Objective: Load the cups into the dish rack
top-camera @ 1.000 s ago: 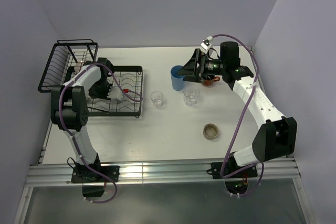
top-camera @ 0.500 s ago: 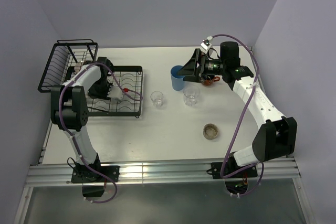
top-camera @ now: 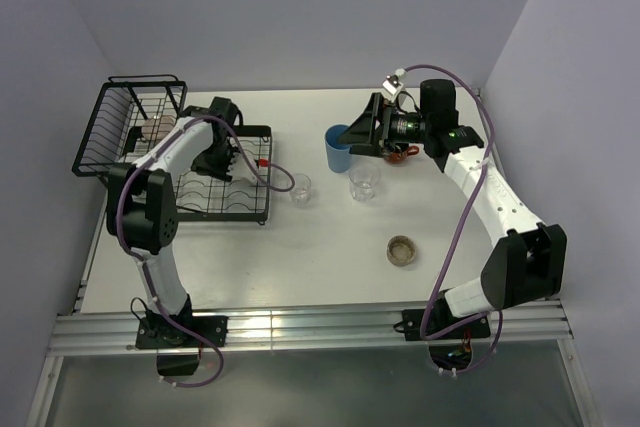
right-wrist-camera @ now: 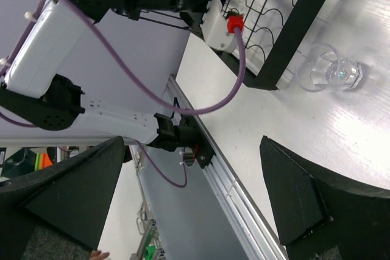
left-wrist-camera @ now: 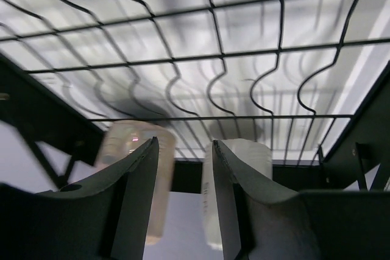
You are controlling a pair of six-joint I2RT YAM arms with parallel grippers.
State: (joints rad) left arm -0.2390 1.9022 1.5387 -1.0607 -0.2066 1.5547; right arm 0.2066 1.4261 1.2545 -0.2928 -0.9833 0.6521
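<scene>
**A:** What is the setting?

**B:** A white table (top-camera: 320, 267) between pale lilac walls. From above, the dish rack (top-camera: 100, 137) lies at nine to ten o'clock, and the left gripper (top-camera: 220, 157) hangs over its flat tray.

**A:** And the cups?

**B:** The blue tumbler (top-camera: 338, 155) stands upright near twelve o'clock. The right gripper (top-camera: 352, 135) overlaps its rim in the view from above, though I cannot tell whether they touch. The left clear glass (top-camera: 299, 188) stands just off the tray's right edge. The right clear glass (top-camera: 364, 182) is at five o'clock of the tumbler. The low brownish cup (top-camera: 402, 250) stands alone near four o'clock, well apart from the others.

**A:** What does the left wrist show?

**B:** Wavy black wires of the tray fill the view. The gripper's fingers (left-wrist-camera: 137, 205) stand a little apart with nothing between them.

**A:** And the right wrist?

**B:** Its fingers (right-wrist-camera: 67, 199) are spread wide, one at each edge of the frame, and nothing is between them. Beyond them a clear glass lies at two o'clock beside the tray's corner. The left arm (right-wrist-camera: 42, 47) reaches across at eleven o'clock. The tumbler is out of this view.
</scene>
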